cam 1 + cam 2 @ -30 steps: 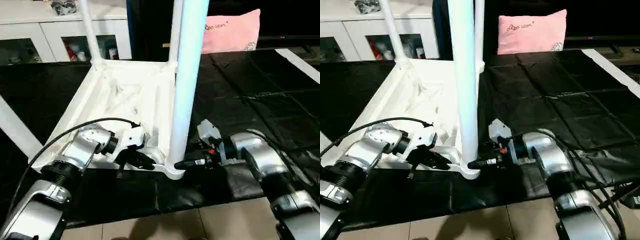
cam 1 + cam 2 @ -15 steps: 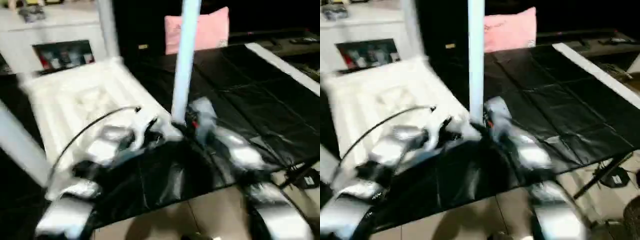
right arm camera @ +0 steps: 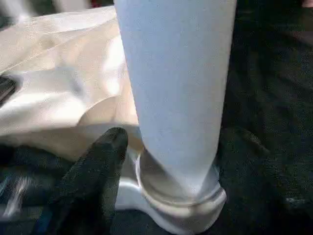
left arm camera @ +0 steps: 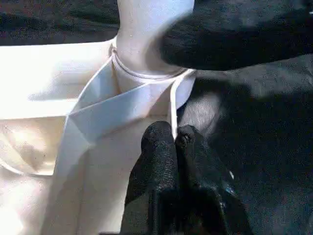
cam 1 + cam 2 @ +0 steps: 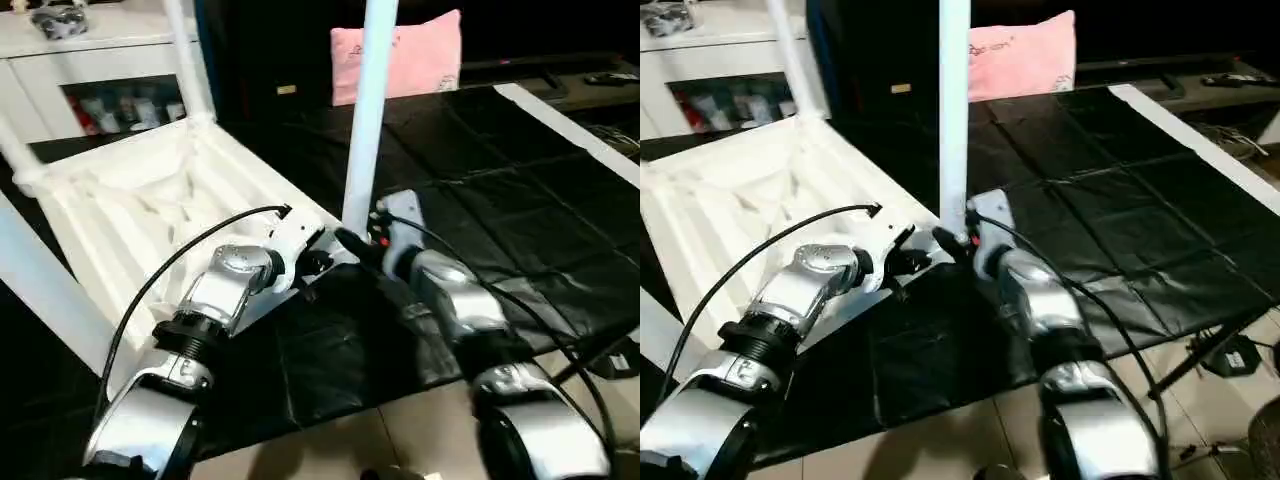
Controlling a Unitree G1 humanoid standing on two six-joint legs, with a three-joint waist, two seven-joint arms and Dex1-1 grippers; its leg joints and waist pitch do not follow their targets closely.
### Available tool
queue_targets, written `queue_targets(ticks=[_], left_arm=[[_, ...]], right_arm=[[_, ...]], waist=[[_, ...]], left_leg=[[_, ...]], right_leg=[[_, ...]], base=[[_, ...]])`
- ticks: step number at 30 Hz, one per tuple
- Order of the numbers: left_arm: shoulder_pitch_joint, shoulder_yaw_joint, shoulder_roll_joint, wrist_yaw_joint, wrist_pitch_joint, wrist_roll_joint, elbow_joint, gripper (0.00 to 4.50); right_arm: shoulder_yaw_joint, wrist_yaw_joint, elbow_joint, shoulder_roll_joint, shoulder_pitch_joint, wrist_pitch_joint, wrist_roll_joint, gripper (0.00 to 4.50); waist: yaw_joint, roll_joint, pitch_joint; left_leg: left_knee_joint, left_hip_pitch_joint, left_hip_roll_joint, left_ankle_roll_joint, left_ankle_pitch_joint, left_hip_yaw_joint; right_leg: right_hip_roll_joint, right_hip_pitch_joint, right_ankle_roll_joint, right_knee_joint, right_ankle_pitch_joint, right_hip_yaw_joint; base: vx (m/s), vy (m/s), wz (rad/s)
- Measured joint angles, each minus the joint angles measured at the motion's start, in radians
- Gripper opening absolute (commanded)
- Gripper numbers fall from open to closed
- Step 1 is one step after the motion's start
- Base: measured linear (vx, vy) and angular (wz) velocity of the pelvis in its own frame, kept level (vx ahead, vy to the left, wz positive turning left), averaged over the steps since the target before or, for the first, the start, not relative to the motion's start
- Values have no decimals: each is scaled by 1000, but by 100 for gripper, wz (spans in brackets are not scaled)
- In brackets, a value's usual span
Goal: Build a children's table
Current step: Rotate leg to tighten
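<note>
The white tabletop [image 5: 150,215] lies upside down on a black sheet [image 5: 500,200], ribbed underside facing up, with legs standing upright in its corner sockets. The near-right leg [image 5: 368,110] rises from its round socket [image 3: 171,205] at the corner closest to both arms; another leg [image 5: 185,60] stands at the far corner, one more [image 5: 20,160] at the far-left corner, and a fourth [image 5: 45,290] crosses the picture's left edge. The left tool [image 4: 175,142] has its two black fingers closed on the tabletop's thin rim just beside that socket. The right tool [image 5: 350,240] sits at the foot of the near-right leg; one black finger [image 3: 98,166] shows beside the leg's base, and the tool stands open, not gripping the leg. Behind, a pink cushion [image 5: 400,60] rests at the far edge, and a white glass-door cabinet [image 5: 90,80] stands far left.
</note>
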Motion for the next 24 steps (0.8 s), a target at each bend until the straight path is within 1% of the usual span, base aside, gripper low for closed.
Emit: queue_targets(ticks=[1, 3, 4, 6, 9, 10, 11, 13, 15, 16, 17, 19, 24], left_arm=[[3, -2, 14, -17, -11, 0, 0, 0], [5, -12, 38, -54, -35, 4, 0, 0], [10, -17, 52, -81, -54, 3, 0, 0], [18, -22, 72, -121, -91, 3, 0, 0], [25, -44, 113, -217, -158, -5, 3, 0], [31, -49, 135, -265, -184, -13, 3, 0], [36, -51, 144, -294, -197, -21, 3, 0], [39, -58, 161, -353, -217, -29, 3, 0], [39, -73, 175, -402, -241, -30, 3, 0], [39, -79, 177, -424, -251, -30, 3, 0], [39, -82, 178, -434, -256, -30, 3, 0], [39, -86, 177, -442, -261, -30, 3, 0], [39, -91, 174, -447, -264, -31, 3, 0]], right_arm=[[8, 37, -10, -9, 11, 1, 6, 342], [22, 100, -35, -39, 28, 6, 17, 369], [32, 151, -53, -56, 41, 7, 24, 378], [49, 220, -81, -93, 53, 18, 39, 390], [99, 381, -153, -184, 82, 26, 49, 422], [119, 441, -172, -218, 88, 26, 48, 428], [127, 468, -177, -234, 88, 26, 46, 432], [138, 506, -186, -248, 88, 19, 38, 444], [155, 522, -185, -259, 86, -3, 24, 444], [158, 526, -184, -268, 84, -9, 15, 444], [158, 526, -183, -269, 82, -11, 13, 444], [158, 526, -184, -268, 80, -19, 10, 444], [158, 527, -183, -268, 80, -19, 8, 444]], waist=[[0, 0, 0], [4, 0, 0], [9, 0, 0], [12, 0, 0], [27, -1, 1], [35, -2, 1], [39, -2, 1], [49, -2, 2], [57, -2, 2], [64, -2, 2], [67, -3, 2], [70, -3, 2], [67, -3, 2]], left_leg=[[0, 0, 0, 0, 0, 0], [0, 0, 0, 0, 0, 0], [0, 0, 0, 0, 0, 0], [0, -1, 0, 0, 0, 0], [0, -2, 0, 4, 3, 0], [-1, -2, 0, 5, 3, 0], [-1, -2, 0, 5, 3, 0], [-1, -2, 0, 5, 3, 0], [-1, -2, 0, 4, 3, 1], [-1, -2, 0, 4, 3, 2], [-1, -2, 0, 4, 3, 2], [0, -2, 0, 4, 2, 4], [-1, -1, -1, 4, 2, 4]], right_leg=[[0, 0, 0, 0, 0, 0], [0, -1, 0, 0, 0, 0], [0, 0, 0, 0, 0, 0], [0, -1, 0, 0, 0, 0], [0, -1, -1, -1, 0, 0], [0, -1, -1, -1, 0, 0], [0, -1, -1, -1, 0, 0], [0, -1, -1, 0, 0, 0], [-1, -1, -1, 0, 0, 1], [-1, -1, -1, 0, 0, 1], [-2, -1, -1, 0, 0, 1], [-3, -1, -1, 0, 0, 1], [-3, -1, -1, 0, 0, 1]], base=[[0, 0, 0], [0, 0, 0], [0, 0, 0], [0, 0, 0], [0, 0, 0], [0, 0, 0], [0, 0, 0], [0, 0, 0], [0, 0, 0], [0, 0, 0], [0, 0, 0], [0, 0, 0], [0, 0, 0]])
